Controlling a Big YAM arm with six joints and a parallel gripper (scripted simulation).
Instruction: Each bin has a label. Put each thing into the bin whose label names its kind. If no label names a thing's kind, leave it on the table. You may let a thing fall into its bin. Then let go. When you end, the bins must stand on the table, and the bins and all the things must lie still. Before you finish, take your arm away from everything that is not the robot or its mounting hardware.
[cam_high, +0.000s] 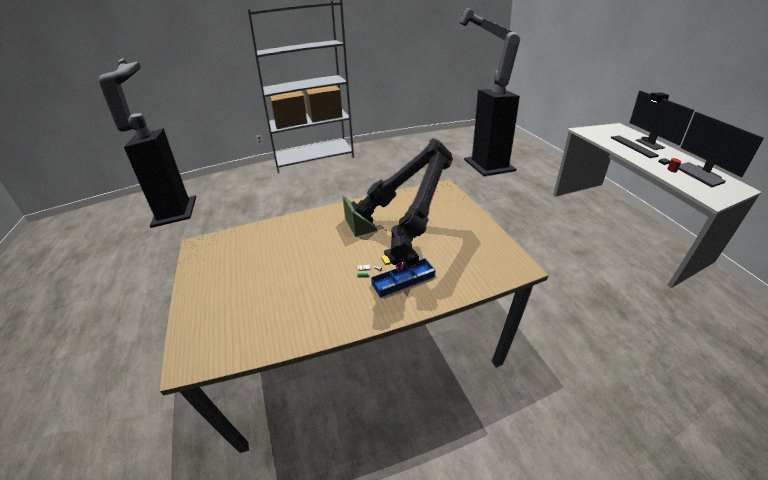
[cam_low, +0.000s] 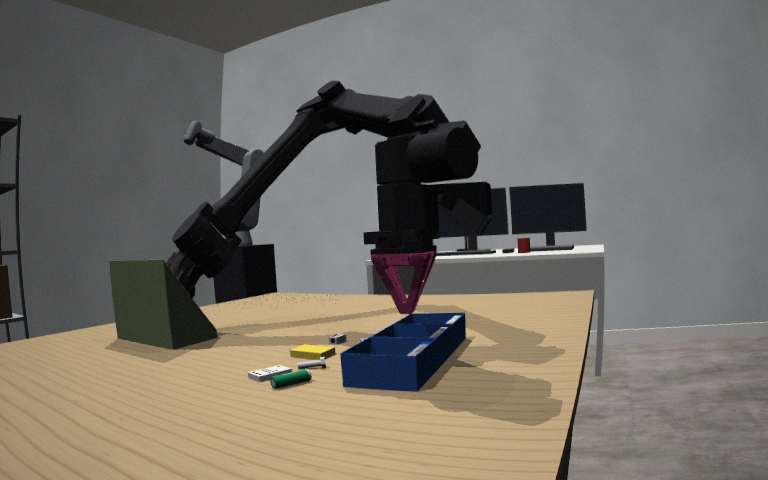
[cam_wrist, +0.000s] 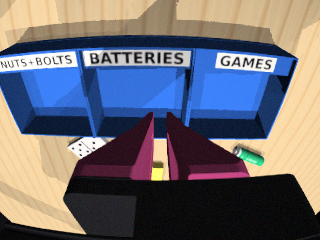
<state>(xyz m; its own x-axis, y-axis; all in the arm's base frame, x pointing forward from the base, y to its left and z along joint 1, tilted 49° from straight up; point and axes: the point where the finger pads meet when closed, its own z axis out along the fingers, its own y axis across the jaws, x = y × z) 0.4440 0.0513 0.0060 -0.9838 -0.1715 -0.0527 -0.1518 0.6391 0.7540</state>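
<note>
The bin, a long blue tray with three compartments, sits right of centre on your table in the exterior view. Through the wrist camera you can read its labels along the far wall: NUTS+BOLTS at the upper left, BATTERIES in the middle, GAMES at the upper right. All three compartments look bare in that view.

Your arm rises from its base behind the green wedge at the left of the frame, climbs up and to the right, folds at the elbow near the top centre, and drops the wrist straight down.

Your claw hangs point-down just above the middle of the bin, touching neither it nor the table. Its magenta fingers are drawn nearly together, only a thin slit between them, and they grip nothing. In the wrist view they point at the BATTERIES compartment.

The loose things lie on the table left of the bin in the exterior view: a yellow block, a white domino, a green battery in front of it, a small bolt and a small grey piece farther back.
</note>
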